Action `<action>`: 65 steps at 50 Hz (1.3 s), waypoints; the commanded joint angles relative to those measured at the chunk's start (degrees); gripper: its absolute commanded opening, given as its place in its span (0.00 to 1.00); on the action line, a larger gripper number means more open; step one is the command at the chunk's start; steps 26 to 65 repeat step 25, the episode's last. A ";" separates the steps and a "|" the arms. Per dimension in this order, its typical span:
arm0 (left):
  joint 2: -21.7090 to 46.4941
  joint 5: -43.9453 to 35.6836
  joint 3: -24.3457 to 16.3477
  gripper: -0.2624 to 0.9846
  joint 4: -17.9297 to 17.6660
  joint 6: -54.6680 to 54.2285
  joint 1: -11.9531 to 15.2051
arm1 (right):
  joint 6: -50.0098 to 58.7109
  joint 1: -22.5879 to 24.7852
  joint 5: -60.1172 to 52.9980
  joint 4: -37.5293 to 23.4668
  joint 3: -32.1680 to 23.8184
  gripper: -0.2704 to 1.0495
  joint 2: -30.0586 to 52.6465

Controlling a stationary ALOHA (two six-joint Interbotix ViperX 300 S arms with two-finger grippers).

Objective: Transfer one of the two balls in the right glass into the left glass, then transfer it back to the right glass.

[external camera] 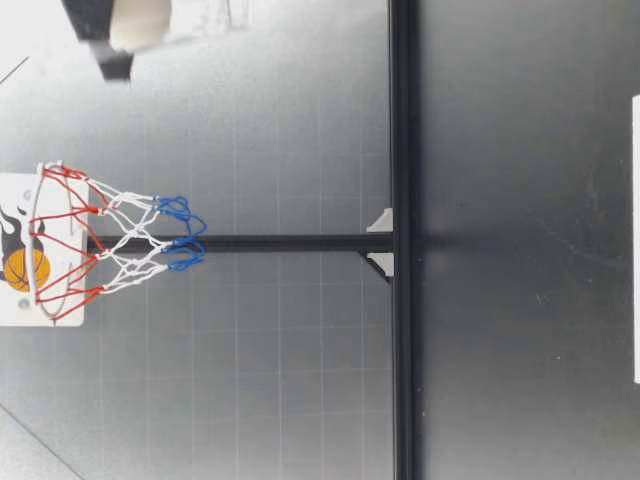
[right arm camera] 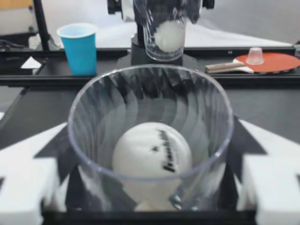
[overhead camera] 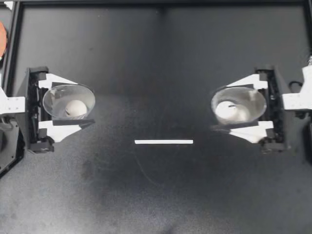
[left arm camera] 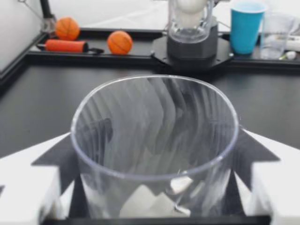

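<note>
Clear ribbed right glass (right arm camera: pixel 86 140): white printed ball, second ball; left glass (overhead camera: pixel 51 100): third ball (overhead camera: pixel 76 108).

A black table (overhead camera: pixel 156 58), marked with a white strip (overhead camera: pixel 164 142), is edged by a black rail (external camera: pixel 403 120). Behind it a grey gridded wall (external camera: pixel 280 400) is seen, with a small basketball hoop (external camera: pixel 60 245) raised on a post (external camera: pixel 280 243). A blue cup (left arm camera: pixel 246 26) and orange balls (left arm camera: pixel 67 28) are set beyond.

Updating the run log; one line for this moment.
left gripper shut on left glass, one ball | right gripper shut on right glass, two balls | glasses apart
</note>
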 commanded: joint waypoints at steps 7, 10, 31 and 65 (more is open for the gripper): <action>0.35 -1.49 -0.62 0.69 0.26 0.00 -0.26 | -0.09 -0.26 -0.79 0.62 1.85 0.53 -4.13; 0.26 -1.49 -0.62 0.69 0.26 0.00 -0.26 | -0.09 -0.26 -0.79 0.62 2.11 0.53 -4.39; 0.09 -1.58 -0.62 0.69 0.35 0.09 -0.26 | -0.09 -0.35 -0.79 0.62 2.11 0.53 -4.57; 0.09 -1.58 -0.62 0.69 0.35 0.09 -0.26 | -0.09 -0.35 -0.79 0.62 2.11 0.53 -4.57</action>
